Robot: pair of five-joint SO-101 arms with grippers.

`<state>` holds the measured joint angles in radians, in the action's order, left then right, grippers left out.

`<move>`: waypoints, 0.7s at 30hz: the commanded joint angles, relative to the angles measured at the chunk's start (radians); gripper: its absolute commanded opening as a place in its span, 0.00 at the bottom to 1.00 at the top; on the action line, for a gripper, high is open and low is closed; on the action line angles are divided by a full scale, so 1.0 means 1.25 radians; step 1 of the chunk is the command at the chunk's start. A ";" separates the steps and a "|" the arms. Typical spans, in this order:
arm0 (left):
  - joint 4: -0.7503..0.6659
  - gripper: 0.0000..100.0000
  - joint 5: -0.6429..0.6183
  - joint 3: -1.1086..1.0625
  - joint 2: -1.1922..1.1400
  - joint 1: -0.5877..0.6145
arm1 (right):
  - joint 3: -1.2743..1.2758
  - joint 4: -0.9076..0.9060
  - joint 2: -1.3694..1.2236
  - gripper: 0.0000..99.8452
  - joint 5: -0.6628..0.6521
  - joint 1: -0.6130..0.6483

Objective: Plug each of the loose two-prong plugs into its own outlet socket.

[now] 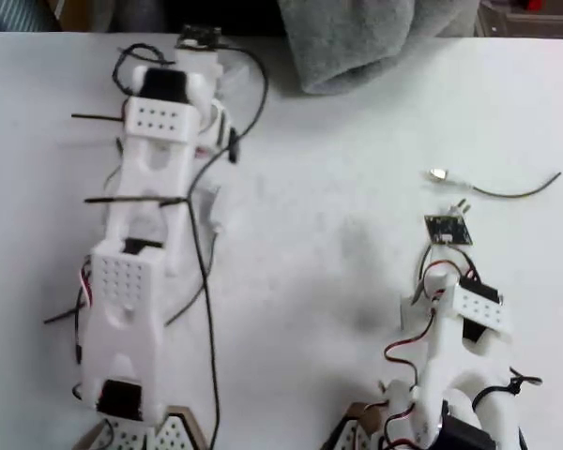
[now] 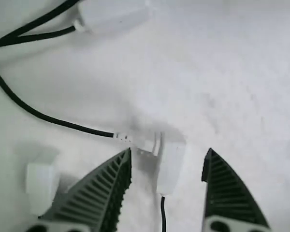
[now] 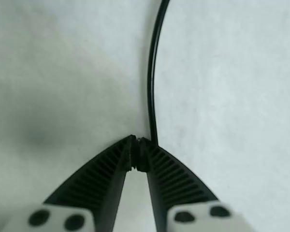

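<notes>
The left gripper [image 2: 169,153] has its jaws spread to either side of a white plug [image 2: 170,166] lying on the table [image 2: 241,72], seemingly lined up to close on its body. The right gripper [image 3: 137,153] has its fingers together at the near end of a black cord [image 3: 152,72], though I cannot tell whether they pinch it. The high view adds the layout that the wrist views lack: that cord lies loose, well apart from the left arm [image 1: 150,225], and ends in a small metal tip [image 1: 438,173].

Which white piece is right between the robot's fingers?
The white plug, lying between the open fingers of the left gripper. The small white block sits outside one finger; the big white piece lies farther off.
</notes>
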<state>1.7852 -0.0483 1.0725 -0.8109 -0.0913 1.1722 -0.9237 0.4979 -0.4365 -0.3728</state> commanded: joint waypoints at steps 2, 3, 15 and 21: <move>0.002 0.25 0.006 -0.136 0.129 -0.088 | 0.000 0.007 0.004 0.02 -0.002 -0.010; 0.001 0.24 0.006 -0.179 0.147 -0.102 | 0.000 0.007 0.004 0.02 -0.002 -0.010; -0.122 0.24 -0.056 -0.455 0.186 -0.021 | 0.000 0.007 0.004 0.02 -0.002 -0.010; -0.205 0.24 -0.055 -0.518 0.179 0.004 | 0.000 0.007 0.004 0.02 -0.002 -0.010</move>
<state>1.5796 -0.1112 0.4419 -0.6590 -0.0990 1.1722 -0.9237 0.4979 -0.4365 -0.3728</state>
